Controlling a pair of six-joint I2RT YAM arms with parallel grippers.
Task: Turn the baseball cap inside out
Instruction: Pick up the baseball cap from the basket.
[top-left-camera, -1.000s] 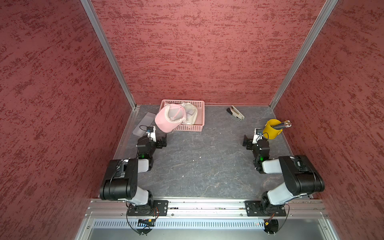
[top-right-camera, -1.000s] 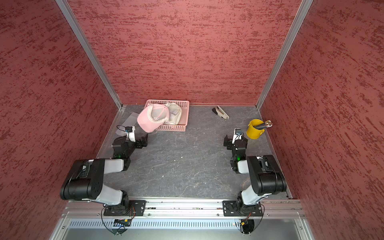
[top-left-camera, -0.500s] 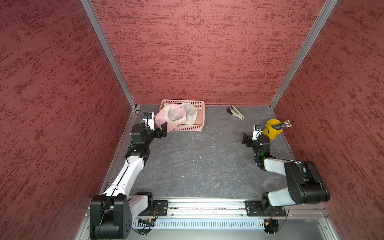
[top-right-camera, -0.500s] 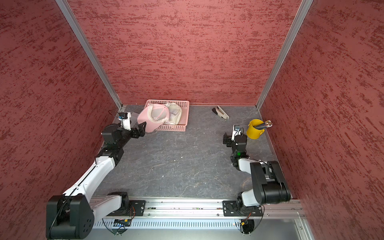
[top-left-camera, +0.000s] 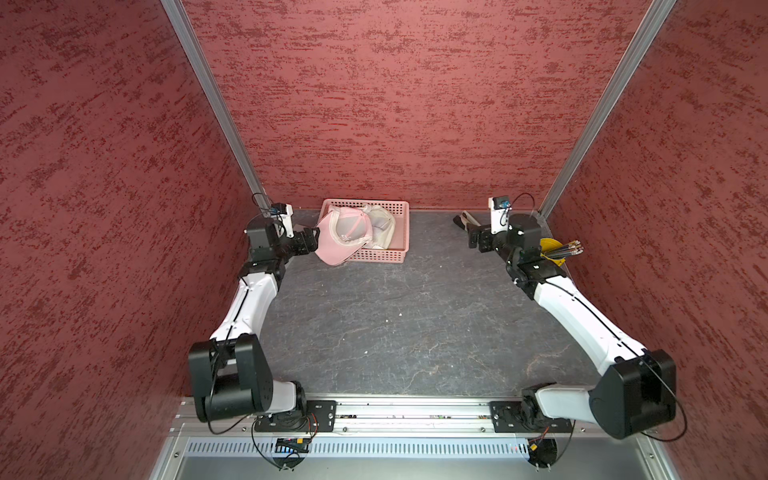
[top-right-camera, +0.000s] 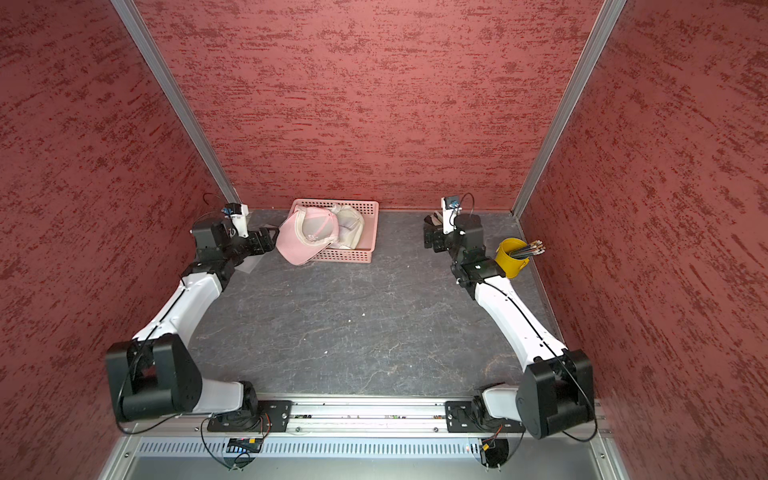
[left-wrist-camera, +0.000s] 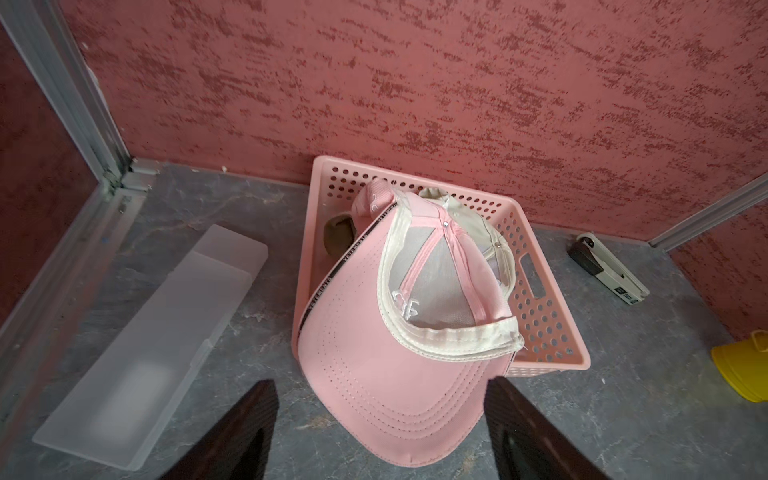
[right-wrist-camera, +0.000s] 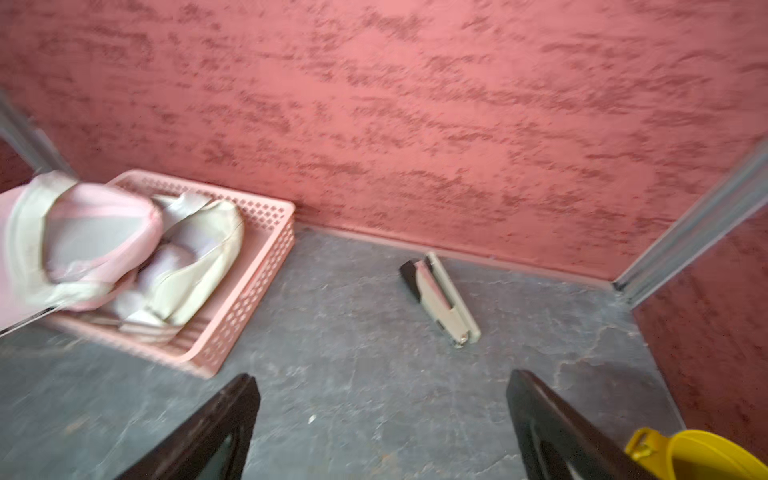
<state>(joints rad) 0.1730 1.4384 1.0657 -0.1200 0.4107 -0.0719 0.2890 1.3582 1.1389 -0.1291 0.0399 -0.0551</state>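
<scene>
**Left jaws short of cap (left-wrist-camera: 386, 374) brim**

The left jaws stand apart, with the pink brim beyond and below them, not clamped. Beyond them the cap's crown rests in the basket (left-wrist-camera: 548, 332), lining upward. The right jaws stand apart over bare surface (right-wrist-camera: 353, 395), with a stapler (right-wrist-camera: 442, 299) ahead.

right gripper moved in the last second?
Yes: the right gripper went from beside the yellow cup farther back, toward the stapler.
</scene>
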